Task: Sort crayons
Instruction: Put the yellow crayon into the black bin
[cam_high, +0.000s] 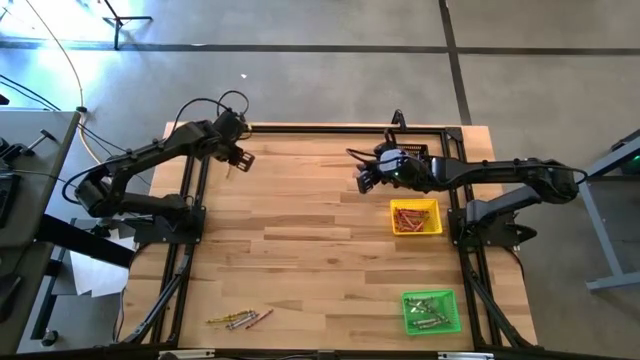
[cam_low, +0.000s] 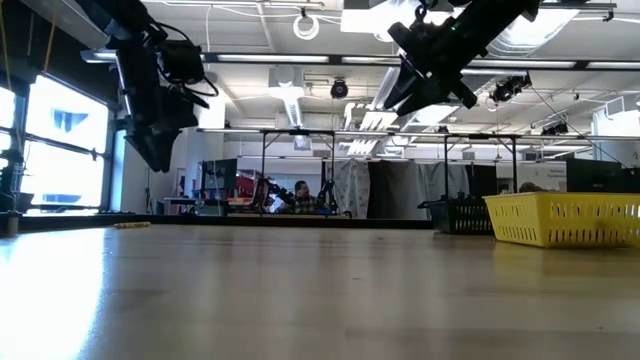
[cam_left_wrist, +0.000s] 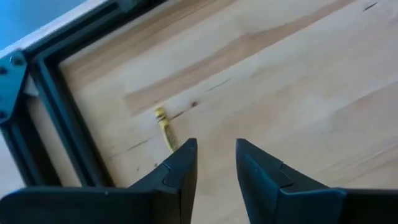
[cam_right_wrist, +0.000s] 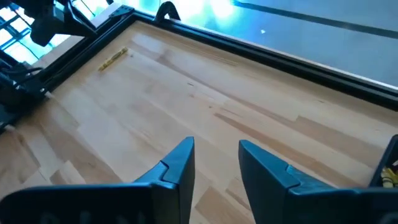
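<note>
A single yellow crayon lies flat on the wood near the table's far left corner, also visible as a small yellow crayon from the right wrist. My left gripper hovers above the table just beside it, open, with nothing between its fingers; from above, my left gripper is at the far left. My right gripper hangs open over the far middle of the table, holding nothing. Several loose crayons lie near the front left edge.
A yellow tray with red crayons sits at the right, and a green tray with greyish crayons at the near right. A black tray stands at the far right behind my right arm. A black frame rail borders the table.
</note>
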